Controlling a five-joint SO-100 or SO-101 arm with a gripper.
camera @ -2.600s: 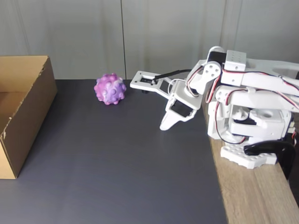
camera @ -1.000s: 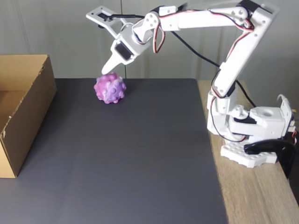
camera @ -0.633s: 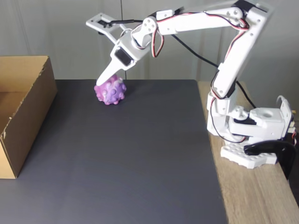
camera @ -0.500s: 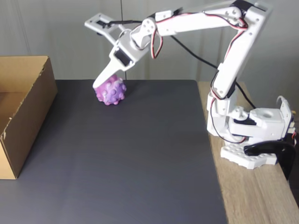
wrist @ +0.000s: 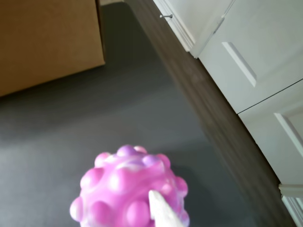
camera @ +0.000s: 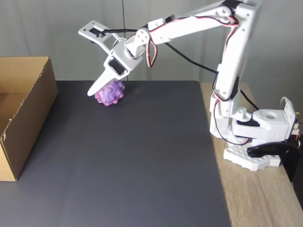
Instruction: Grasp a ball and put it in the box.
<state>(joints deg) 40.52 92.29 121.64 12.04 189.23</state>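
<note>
Cardboard box sits well left of ball

I see a dark grey mat covering the work surface, with a light wooden tabletop exposed along its right edge in the fixed view. On the mat rest the ball, near the far edge, and the box, at the left edge, well apart. The arm's white base stands on the wood.
</note>
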